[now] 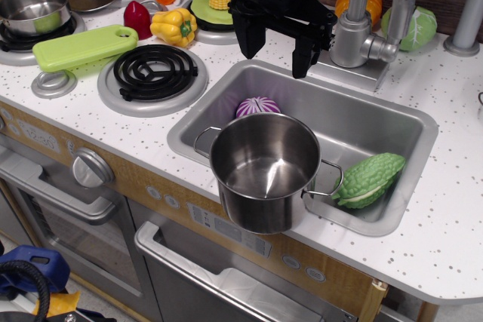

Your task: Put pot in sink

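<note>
While the black gripper [275,43] hangs above the back edge of the sink [411,137], its two fingers point downward and stand spread apart with nothing between them. Below and in front of it, the tall shiny steel pot [266,173] stands upright on the counter edge in front of the basin, empty, with its wire loop handles sticking out to the left and right; its lower wall covers the sink's front rim from this angle. Behind the pot, partly hidden by its rim, lies a purple ribbed toy vegetable [257,105] on the sink floor. To the pot's right, a green bumpy bitter gourd toy [371,179] rests in the front right corner of the basin, just beside the right handle. A grey faucet [370,13] rises at the back of the sink, close to the gripper's right side in the view. On the speckled white counter [445,216] to the left sits a black coil burner [154,72], with a lime green cutting board [83,46] beyond it, a yellow bell pepper [174,26] near that, and a smaller steel pot [33,8] on the far left burner.
</note>
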Tool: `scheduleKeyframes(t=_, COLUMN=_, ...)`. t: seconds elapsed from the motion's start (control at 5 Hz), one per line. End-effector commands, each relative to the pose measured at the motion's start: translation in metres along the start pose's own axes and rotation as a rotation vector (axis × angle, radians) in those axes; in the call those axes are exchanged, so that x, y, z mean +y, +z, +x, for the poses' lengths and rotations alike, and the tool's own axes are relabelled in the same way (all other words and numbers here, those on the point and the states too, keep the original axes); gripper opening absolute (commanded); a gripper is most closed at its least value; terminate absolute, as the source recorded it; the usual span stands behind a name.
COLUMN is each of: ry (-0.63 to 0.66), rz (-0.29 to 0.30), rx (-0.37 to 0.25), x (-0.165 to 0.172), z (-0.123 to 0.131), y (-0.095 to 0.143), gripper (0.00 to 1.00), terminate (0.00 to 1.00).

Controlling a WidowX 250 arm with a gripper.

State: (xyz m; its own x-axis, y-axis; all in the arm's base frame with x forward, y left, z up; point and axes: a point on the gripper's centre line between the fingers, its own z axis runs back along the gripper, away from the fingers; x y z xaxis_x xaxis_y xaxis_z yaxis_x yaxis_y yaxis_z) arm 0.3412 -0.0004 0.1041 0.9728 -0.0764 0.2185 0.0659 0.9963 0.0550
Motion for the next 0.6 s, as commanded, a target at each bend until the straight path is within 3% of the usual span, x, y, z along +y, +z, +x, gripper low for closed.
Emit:
scheduleKeyframes(t=0.0, ry=0.000, rz=0.000, rx=0.000, x=0.000, z=0.000, y=0.000, gripper=1.00, terminate=0.00)
scheduleKeyframes(t=0.4, ry=-0.246, rz=0.080, rx=-0.006, x=0.001, z=-0.017, y=0.010, gripper=1.00, terminate=0.00)
